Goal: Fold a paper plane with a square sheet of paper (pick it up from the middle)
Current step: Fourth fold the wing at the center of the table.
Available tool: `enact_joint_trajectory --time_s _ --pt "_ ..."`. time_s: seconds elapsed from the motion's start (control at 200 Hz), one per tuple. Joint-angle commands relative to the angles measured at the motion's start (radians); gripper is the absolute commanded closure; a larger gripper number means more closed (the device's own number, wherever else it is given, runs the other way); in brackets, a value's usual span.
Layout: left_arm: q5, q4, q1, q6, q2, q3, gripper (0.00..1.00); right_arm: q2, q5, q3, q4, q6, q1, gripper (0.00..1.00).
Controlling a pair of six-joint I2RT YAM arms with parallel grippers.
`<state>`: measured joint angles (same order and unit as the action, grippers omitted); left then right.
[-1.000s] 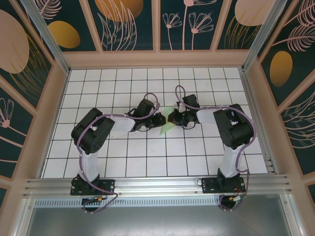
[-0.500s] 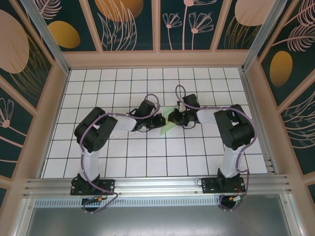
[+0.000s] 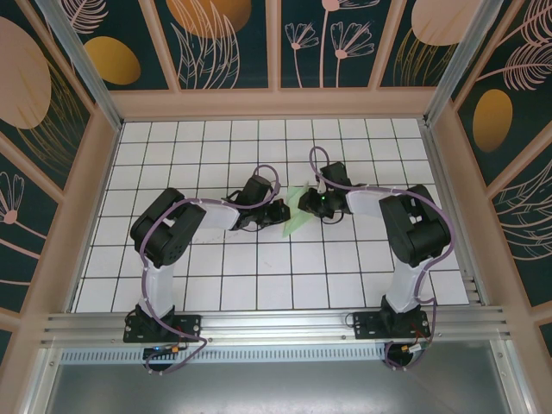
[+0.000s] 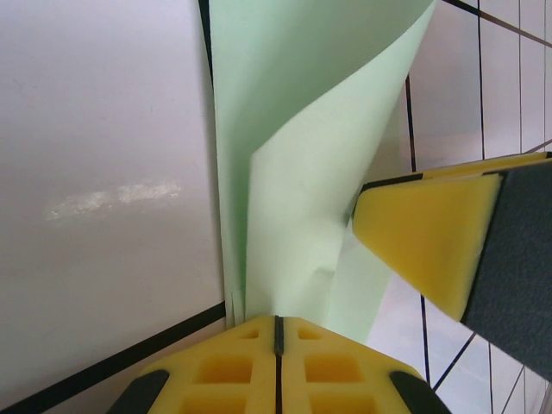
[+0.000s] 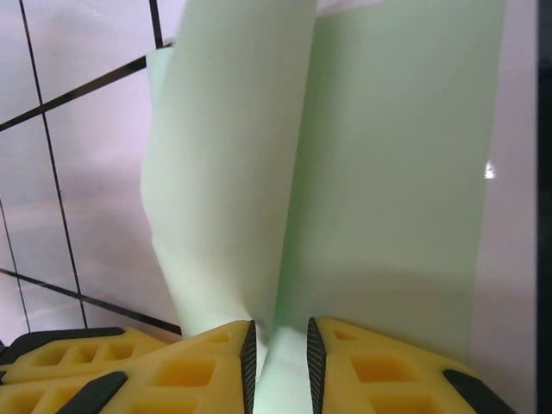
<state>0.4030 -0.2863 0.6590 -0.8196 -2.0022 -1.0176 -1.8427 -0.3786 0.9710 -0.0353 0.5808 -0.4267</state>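
**Task status.** The square sheet of paper [image 3: 296, 221] is no longer flat. From above it reads as a narrow pale green wedge lying between the two grippers on the white tiled floor [image 3: 259, 267]. Judged part-folded: there are lengthwise folds, but the layers curl loose and stand open, so it is not yet a crisp dart. Sharpening the creases and forming the wings appear to be left.

**Left gripper** [image 4: 276, 321]. Its yellow pads are pressed together with only a seam between them. The paper's near end is pressed down under the fingertips and the sheet runs away from the fingers in an upright curl.

**Sheet, centre.** Its left part is under the left fingertips and its right side reaches into the right gripper. In the left wrist view one yellow pad [image 4: 427, 241] of the right gripper sits just beside the curled flap.

**Right gripper** [image 5: 279, 345]. Its jaws stand narrowly apart with a fold of the paper lying in the gap. Whether they are pinching the fold or merely flanking it cannot be told.
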Motion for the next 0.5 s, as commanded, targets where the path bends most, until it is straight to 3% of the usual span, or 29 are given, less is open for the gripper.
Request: enact_joint_trajectory --time_s 0.0,0.495 --pt "-0.016 0.035 -0.005 0.015 -0.007 -0.011 0.91 -0.020 0.082 0.042 -0.067 -0.020 -0.015 0.73" --pt "-0.028 0.012 -0.004 0.017 0.038 -0.017 0.88 -0.141 0.284 0.115 -0.223 0.011 -0.105 0.71"
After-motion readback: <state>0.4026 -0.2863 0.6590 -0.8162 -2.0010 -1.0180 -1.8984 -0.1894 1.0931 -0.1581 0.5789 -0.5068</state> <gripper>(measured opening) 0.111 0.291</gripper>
